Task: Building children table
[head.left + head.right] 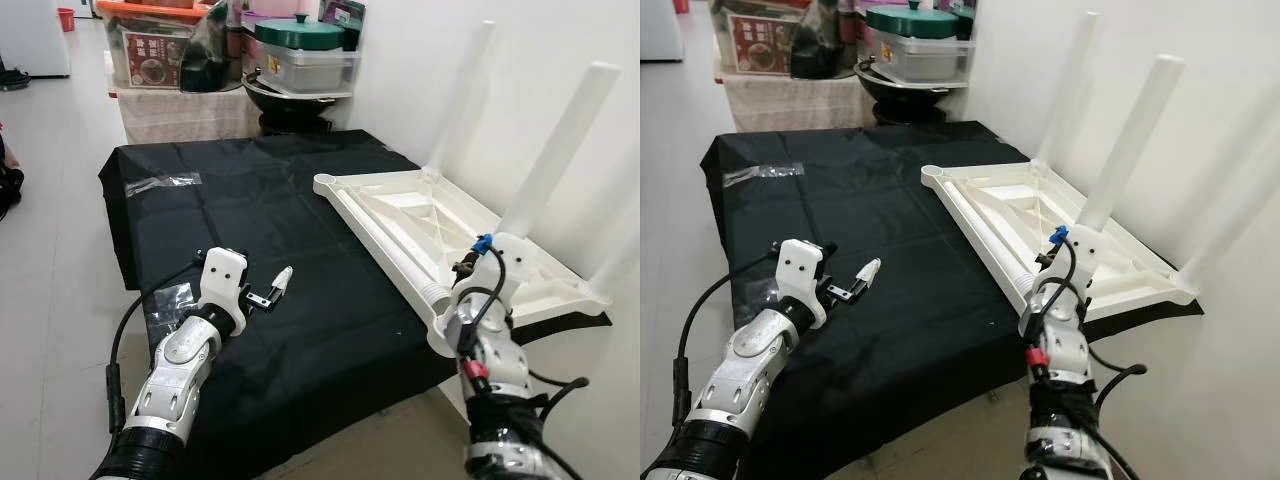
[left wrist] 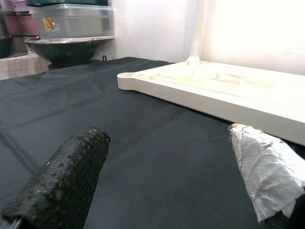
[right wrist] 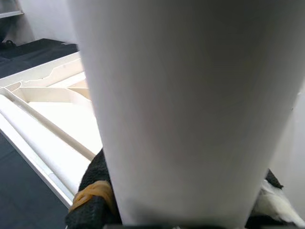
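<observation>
A white children's table top (image 1: 420,215) lies upside down on a black cloth (image 1: 260,220). Three white legs stand up from it: a near one (image 1: 560,140), a far one (image 1: 465,90) and one at the right edge (image 1: 620,265). Another leg (image 1: 980,235) lies flat along the top's left rim, threaded end toward me. My right gripper (image 1: 470,262) is at the base of the near leg (image 3: 181,95) and shut on it. To the left, my left gripper (image 1: 272,288) hovers open over the cloth, one black finger (image 2: 62,181) and one white-taped finger (image 2: 264,171) with nothing between.
Behind the cloth stands a low table with a green-lidded container (image 1: 300,35), a black wok (image 1: 290,100) and a red-lidded box (image 1: 150,40). A white wall runs along the right. Bare floor (image 1: 50,200) lies to the left. A clear plastic scrap (image 1: 160,182) sits on the cloth.
</observation>
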Motion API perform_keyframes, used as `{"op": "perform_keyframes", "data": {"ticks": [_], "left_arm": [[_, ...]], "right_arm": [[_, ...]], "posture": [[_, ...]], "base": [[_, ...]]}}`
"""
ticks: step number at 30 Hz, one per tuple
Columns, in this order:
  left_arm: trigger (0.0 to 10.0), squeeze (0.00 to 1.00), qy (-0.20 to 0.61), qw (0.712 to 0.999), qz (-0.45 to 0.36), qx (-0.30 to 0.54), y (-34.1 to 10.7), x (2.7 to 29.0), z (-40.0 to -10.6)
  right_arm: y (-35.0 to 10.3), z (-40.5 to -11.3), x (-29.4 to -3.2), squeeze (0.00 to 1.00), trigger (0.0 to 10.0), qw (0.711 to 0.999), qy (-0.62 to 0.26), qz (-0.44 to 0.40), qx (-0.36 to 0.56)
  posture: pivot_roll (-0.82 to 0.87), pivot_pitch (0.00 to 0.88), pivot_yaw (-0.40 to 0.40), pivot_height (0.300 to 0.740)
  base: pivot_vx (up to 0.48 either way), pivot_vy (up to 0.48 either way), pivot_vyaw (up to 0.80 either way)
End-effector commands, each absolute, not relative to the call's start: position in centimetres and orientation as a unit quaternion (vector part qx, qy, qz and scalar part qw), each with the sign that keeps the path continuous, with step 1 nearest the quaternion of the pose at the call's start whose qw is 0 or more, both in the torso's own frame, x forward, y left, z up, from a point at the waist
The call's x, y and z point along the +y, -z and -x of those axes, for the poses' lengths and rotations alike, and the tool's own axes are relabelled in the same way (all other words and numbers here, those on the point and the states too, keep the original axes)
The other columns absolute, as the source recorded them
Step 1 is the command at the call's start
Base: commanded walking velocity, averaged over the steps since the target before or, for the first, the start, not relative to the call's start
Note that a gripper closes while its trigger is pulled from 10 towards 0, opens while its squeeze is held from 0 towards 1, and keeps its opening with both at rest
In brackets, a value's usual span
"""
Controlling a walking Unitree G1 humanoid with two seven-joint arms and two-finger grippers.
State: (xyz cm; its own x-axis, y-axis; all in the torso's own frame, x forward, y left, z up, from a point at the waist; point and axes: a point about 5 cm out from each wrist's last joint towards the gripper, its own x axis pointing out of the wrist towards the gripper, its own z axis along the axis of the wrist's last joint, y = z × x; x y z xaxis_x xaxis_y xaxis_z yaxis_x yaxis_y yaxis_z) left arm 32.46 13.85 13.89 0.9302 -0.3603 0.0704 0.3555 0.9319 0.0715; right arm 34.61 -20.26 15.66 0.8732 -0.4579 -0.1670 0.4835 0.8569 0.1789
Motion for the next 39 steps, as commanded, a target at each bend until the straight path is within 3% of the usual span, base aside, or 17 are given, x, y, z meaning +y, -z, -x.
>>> {"op": "perform_keyframes", "data": {"ticks": [1, 7, 8, 9, 14, 16, 17, 18, 19, 20, 28, 29, 31, 32, 34, 35, 39], "left_arm": [[10.0, 0.0, 0.184, 0.982, -0.034, -0.032, -13.3, 14.0, -32.1], [10.0, 0.0, 0.185, 0.982, -0.033, -0.031, -13.3, 14.0, -32.2], [10.0, 0.0, 0.187, 0.981, -0.032, -0.032, -13.4, 13.9, -32.3], [10.0, 0.0, 0.188, 0.981, -0.031, -0.033, -13.4, 13.7, -32.4], [10.0, 0.0, 0.194, 0.98, -0.03, -0.034, -13.5, 13.5, -32.4], [10.0, 0.0, 0.191, 0.98, -0.032, -0.032, -13.3, 13.8, -32.3], [10.0, 0.0, 0.191, 0.98, -0.032, -0.032, -13.3, 13.8, -32.3], [10.0, 0.0, 0.19, 0.981, -0.033, -0.032, -13.3, 14.0, -32.3], [10.0, 0.0, 0.19, 0.981, -0.033, -0.032, -13.3, 14.0, -32.3], [10.0, 0.0, 0.189, 0.981, -0.033, -0.032, -13.3, 14.0, -32.4], [10.0, 0.0, 0.19, 0.981, -0.034, -0.034, -13.5, 14.0, -32.5], [10.0, 0.0, 0.192, 0.98, -0.033, -0.035, -13.6, 13.8, -32.5], [10.0, 0.0, 0.192, 0.98, -0.033, -0.035, -13.6, 13.8, -32.5], [10.0, 0.0, 0.191, 0.98, -0.034, -0.035, -13.5, 13.8, -32.4], [10.0, 0.0, 0.191, 0.98, -0.034, -0.035, -13.5, 13.8, -32.4], [10.0, 0.0, 0.19, 0.981, -0.036, -0.034, -13.5, 13.9, -32.4], [10.0, 0.0, 0.191, 0.98, -0.039, -0.035, -13.7, 13.9, -32.6]], "right_arm": [[-14.3, -34.6, -20.0, 1.0, 10.0, 0.974, 0.173, -0.119, 0.081], [-15.8, -34.3, -21.8, 0.95, 10.0, 0.983, 0.157, -0.092, 0.036], [-16.4, -34.1, -22.6, 0.0, 10.0, 0.99, 0.115, -0.082, 0.019], [-16.7, -33.7, -23.0, 0.0, 10.0, 0.996, 0.055, -0.063, 0.009], [-16.3, -32.8, -24.0, 0.0, 10.0, 0.999, -0.022, -0.027, 0.015], [-15.1, -32.6, -25.2, 0.0, 3.5, 0.999, -0.014, -0.007, 0.036], [-15.1, -32.6, -25.2, 0.0, 3.5, 0.999, -0.014, -0.007, 0.036], [-14.7, -32.7, -25.5, 0.0, 0.9, 0.999, -0.014, -0.005, 0.043], [-14.7, -32.7, -25.5, 0.0, 0.9, 0.999, -0.014, -0.005, 0.043], [-14.5, -32.8, -25.4, 0.0, 0.0, 0.999, -0.02, -0.011, 0.046], [-13.7, -33.0, -25.6, 0.0, 0.0, 0.998, 0.033, -0.003, 0.059], [-12.9, -32.7, -27.5, 0.0, 0.0, 0.984, 0.158, -0.014, 0.081], [-12.9, -32.7, -27.5, 0.0, 0.0, 0.984, 0.158, -0.014, 0.081], [-11.6, -31.6, -28.7, 0.0, 0.0, 0.947, 0.296, -0.075, 0.103], [-11.6, -31.6, -28.7, 0.0, 0.0, 0.947, 0.296, -0.075, 0.103], [-10.2, -30.4, -28.9, 0.0, 0.0, 0.906, 0.388, -0.114, 0.126], [-9.5, -29.7, -26.0, 0.0, 0.0, 0.874, 0.433, -0.164, 0.146]], "posture": [[0.05, 0.0, -0.101, 0.74], [0.04, 0.0, -0.096, 0.74], [0.03, 0.0, -0.09, 0.74], [0.03, 0.0, -0.087, 0.74], [0.04, 0.0, -0.092, 0.74], [0.04, 0.0, -0.094, 0.74], [0.04, 0.0, -0.094, 0.74], [0.04, 0.0, -0.096, 0.74], [0.04, 0.0, -0.096, 0.74], [0.04, 0.0, -0.096, 0.74], [0.04, 0.0, -0.09, 0.74], [0.04, 0.0, -0.093, 0.74], [0.04, 0.0, -0.093, 0.74], [0.05, 0.0, -0.093, 0.74], [0.05, 0.0, -0.093, 0.74], [0.05, 0.0, -0.091, 0.74], [0.05, 0.0, -0.081, 0.74]], "base": [[0.0, 0.0, 0.0], [0.0, 0.0, 0.0], [0.0, 0.0, 0.0], [0.0, 0.0, 0.0], [0.0, 0.0, 0.0], [0.0, 0.0, 0.0], [0.0, 0.0, 0.0], [0.0, 0.0, 0.0], [0.0, 0.0, 0.0], [0.0, 0.0, 0.0], [0.0, 0.0, 0.0], [0.0, 0.0, 0.0], [0.0, 0.0, 0.0], [0.0, 0.0, 0.0], [0.0, 0.0, 0.0], [0.0, 0.0, 0.0], [0.0, 0.0, 0.0]]}}
